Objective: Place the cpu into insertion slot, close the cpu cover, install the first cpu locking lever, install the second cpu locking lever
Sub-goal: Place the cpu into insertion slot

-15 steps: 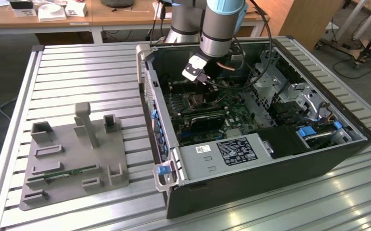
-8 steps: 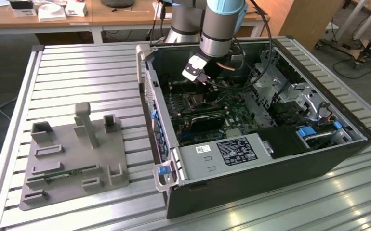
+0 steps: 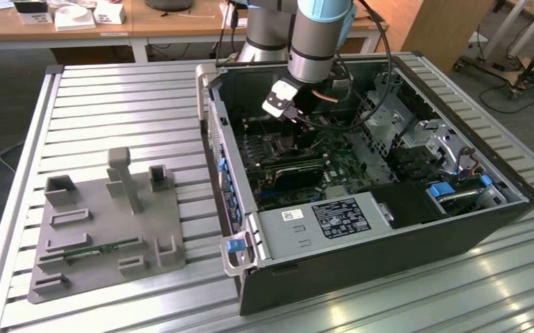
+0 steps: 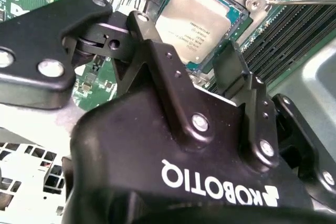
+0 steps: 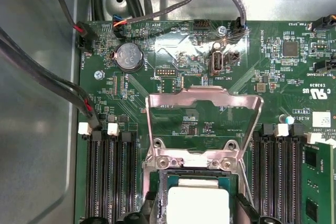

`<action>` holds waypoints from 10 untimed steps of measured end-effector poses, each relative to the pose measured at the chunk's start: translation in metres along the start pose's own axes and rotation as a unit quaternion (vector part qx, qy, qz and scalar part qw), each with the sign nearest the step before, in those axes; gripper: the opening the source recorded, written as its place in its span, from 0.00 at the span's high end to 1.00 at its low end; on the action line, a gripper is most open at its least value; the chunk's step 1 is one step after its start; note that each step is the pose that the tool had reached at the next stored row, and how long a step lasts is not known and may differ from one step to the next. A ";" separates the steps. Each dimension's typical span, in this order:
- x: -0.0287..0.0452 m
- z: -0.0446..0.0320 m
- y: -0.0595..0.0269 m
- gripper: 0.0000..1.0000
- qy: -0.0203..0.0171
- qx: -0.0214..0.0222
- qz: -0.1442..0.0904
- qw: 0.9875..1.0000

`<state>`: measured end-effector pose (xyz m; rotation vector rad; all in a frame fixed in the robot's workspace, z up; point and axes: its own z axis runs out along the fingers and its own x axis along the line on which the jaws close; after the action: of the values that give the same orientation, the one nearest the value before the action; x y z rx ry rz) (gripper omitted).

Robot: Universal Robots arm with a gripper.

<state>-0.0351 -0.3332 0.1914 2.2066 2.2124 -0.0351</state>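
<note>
While the slatted metal table [image 3: 109, 97] carried everything, its near part on the exterior view's left bore a grey fixture plate [image 3: 100, 229] with a green circuit stick [image 3: 91, 251] lying in one of its channels. Just beside the plate, toward the exterior view's right, lay the open computer case [image 3: 388, 257], its near end taken up by a grey power supply box [image 3: 327, 216]. Farther in sat the green motherboard [image 3: 341, 166]. The arm [image 3: 313, 41] reached down into the case from the far side, with the gripper [image 3: 288, 116] hanging over the board.

In the second wrist view the black fingers [image 4: 157, 61] were part open and pinched nothing. Between and below them the cpu [image 4: 197, 22] lay flat in the insertion slot [image 5: 163, 184], its pale metal top facing up. Whether the fingertips touched the chip could not be told. A thin metal rod [image 4: 304, 1] ran off from a silver tab at the slot's corner.

In the first wrist view the cpu cover [image 5: 247, 99] stood tilted up from the slot's far edge, not yet closed, and the board showed through its square window. Long black memory slots [image 5: 110, 177] flanked the socket on both sides. Beyond the cover were a coin battery [image 5: 129, 57] and dark cables [image 5: 52, 77] running along the case wall.

Farthest off in the exterior view, a wooden desk [image 3: 156, 24] held white boxes [image 3: 73, 17].
</note>
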 end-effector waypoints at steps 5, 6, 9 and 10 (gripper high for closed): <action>-0.0001 -0.0001 -0.0001 0.33 0.000 0.000 0.000 1.000; 0.0000 -0.0001 0.0000 0.33 0.000 0.000 0.000 1.000; 0.0015 -0.0002 -0.0001 0.33 0.001 0.000 0.000 1.000; 0.0020 -0.0001 -0.0001 0.33 0.001 0.000 0.000 1.000</action>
<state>-0.0352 -0.3312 0.1915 2.2081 2.2139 -0.0321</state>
